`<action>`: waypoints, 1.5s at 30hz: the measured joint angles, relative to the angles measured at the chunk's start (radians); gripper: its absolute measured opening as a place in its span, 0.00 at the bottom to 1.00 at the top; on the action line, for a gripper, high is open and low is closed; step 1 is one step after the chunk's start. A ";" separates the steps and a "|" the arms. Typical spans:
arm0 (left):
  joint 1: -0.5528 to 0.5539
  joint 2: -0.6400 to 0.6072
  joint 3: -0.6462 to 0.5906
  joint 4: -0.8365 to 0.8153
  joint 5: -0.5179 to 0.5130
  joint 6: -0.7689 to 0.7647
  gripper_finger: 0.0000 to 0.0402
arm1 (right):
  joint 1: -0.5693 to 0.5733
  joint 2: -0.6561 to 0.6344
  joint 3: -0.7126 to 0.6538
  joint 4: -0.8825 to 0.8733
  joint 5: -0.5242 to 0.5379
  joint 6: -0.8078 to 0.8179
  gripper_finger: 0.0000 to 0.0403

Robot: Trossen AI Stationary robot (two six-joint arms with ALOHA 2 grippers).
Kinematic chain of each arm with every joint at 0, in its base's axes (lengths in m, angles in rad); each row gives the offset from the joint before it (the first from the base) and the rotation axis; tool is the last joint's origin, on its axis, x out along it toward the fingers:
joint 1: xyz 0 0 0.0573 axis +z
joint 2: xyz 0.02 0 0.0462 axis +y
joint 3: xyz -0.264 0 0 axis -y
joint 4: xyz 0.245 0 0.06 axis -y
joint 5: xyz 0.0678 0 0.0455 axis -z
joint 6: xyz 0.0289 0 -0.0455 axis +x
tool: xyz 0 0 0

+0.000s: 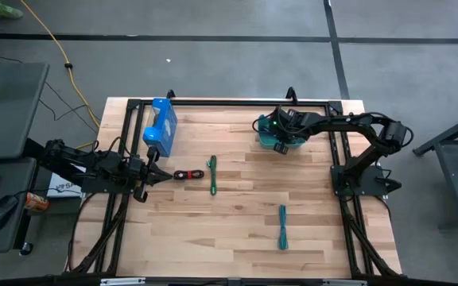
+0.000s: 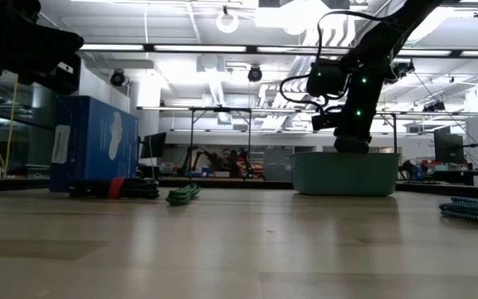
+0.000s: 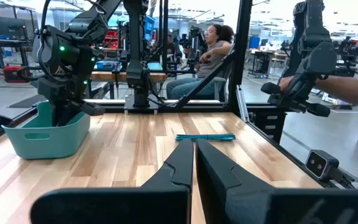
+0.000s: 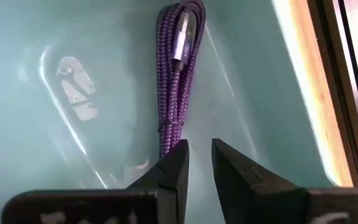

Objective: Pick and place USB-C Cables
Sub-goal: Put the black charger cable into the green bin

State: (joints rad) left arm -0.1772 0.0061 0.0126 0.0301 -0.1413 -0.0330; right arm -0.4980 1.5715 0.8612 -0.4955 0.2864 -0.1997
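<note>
right tool down inside teal bin, jaws slightly parted, gripping nothing; purple cable lying on bin floor just ahead of fingertips. left tool clenched, empty, at desk left edge beside red-and-black cable. green cable mid-desk, teal cable nearer front.

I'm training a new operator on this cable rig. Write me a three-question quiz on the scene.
1. True or false: the left gripper is shut.
2. Which cable lies in the teal bin? A) green B) purple C) red-and-black
3. Fill in: the right gripper is over the ____.

Key: 1 true. 2 B, the purple cable; the green cable and red-and-black cable lie on the table. 3 bin.
</note>
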 joint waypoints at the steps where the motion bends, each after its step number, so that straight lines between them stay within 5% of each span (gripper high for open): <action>1: 0.000 0.000 0.000 0.000 0.000 0.000 0.00 | 0.000 0.000 0.000 0.000 0.000 0.000 0.16; 16: 0.000 0.000 0.000 0.000 0.000 0.000 0.00 | 0.020 -0.019 0.130 -0.116 0.016 0.034 0.37; 23: 0.000 0.000 0.000 0.000 0.000 0.000 0.00 | 0.070 -0.193 0.055 -0.050 -0.104 0.046 0.39; 35: 0.000 0.000 0.000 0.000 0.000 0.000 0.00 | 0.257 -0.675 -0.279 0.489 -0.245 0.151 0.39; 41: 0.000 0.000 0.000 0.000 0.000 0.000 0.00 | 0.327 -0.758 -0.410 0.814 -0.246 0.150 0.39; 45: 0.000 0.000 0.000 0.000 0.000 0.000 0.00 | 0.354 -0.761 -0.419 0.866 -0.246 0.178 0.39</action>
State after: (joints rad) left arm -0.1772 0.0062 0.0127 0.0300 -0.1413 -0.0330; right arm -0.1438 0.8104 0.4423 0.3706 0.0406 -0.0219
